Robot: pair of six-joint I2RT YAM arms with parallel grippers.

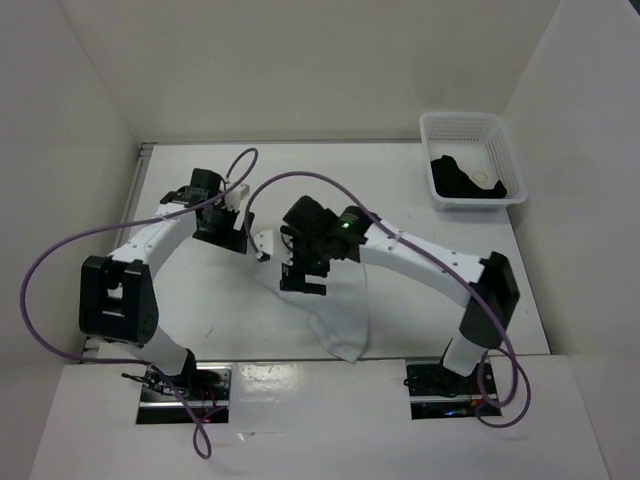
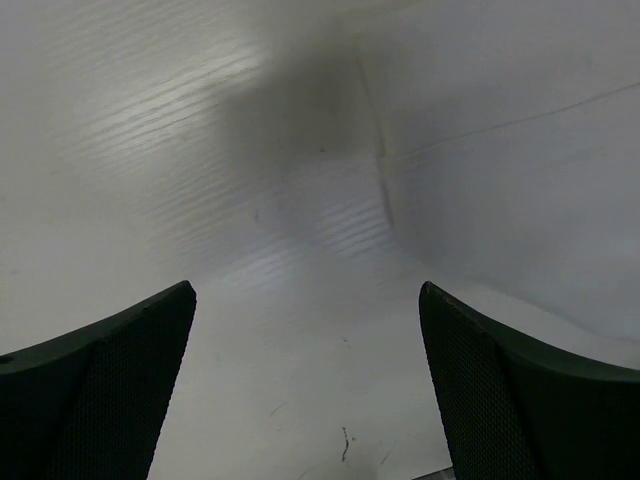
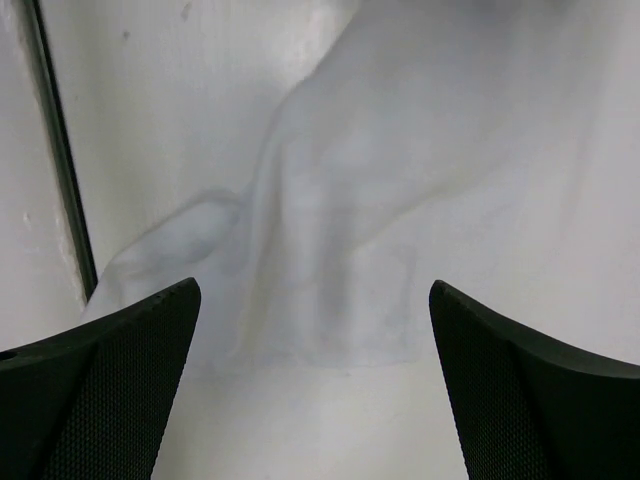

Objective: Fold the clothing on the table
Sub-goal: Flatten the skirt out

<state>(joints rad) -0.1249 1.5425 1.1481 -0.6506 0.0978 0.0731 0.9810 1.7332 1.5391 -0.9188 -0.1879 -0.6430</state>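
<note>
Basket: a white lattice basket [image 1: 462, 121] stands on the table [image 1: 400, 180] in the far right corner, about 2 o'clock from the table's middle and well apart from both arms.
Basket contents: a crumpled black garment [image 1: 462, 180] covers part of its floor. A small tan loop [image 1: 483, 178] lies beside the garment toward 3 o'clock.
Clothing: the white clothing [image 1: 340, 320] lies flat on the table at about 6 o'clock from the middle. It runs from beneath the right gripper down to the near edge, where one corner points at 6 o'clock.
Left gripper: the left gripper [image 1: 229, 246] has its fingers spread wide with nothing between them. It is just beside the right gripper, at its 10 o'clock.
Right gripper: the right gripper [image 1: 302, 280] has its fingers wide apart and grips nothing. It sits over the upper end of the clothing.
Top view only: the basket, its contents, both arms and most of the outline of the clothing.
Right wrist only: between the parted right gripper [image 3: 312, 300] the clothing [image 3: 360, 200] shows soft ridges running toward 1 o'clock and a straight hem at 6 o'clock. A dark strip [image 3: 55, 150] crosses at 9 o'clock.
Left wrist only: below the parted left gripper [image 2: 305, 300] is a pale, blurred surface with a faint edge [image 2: 383, 170] at 12 o'clock. I cannot tell whether that edge is cloth or table.
</note>
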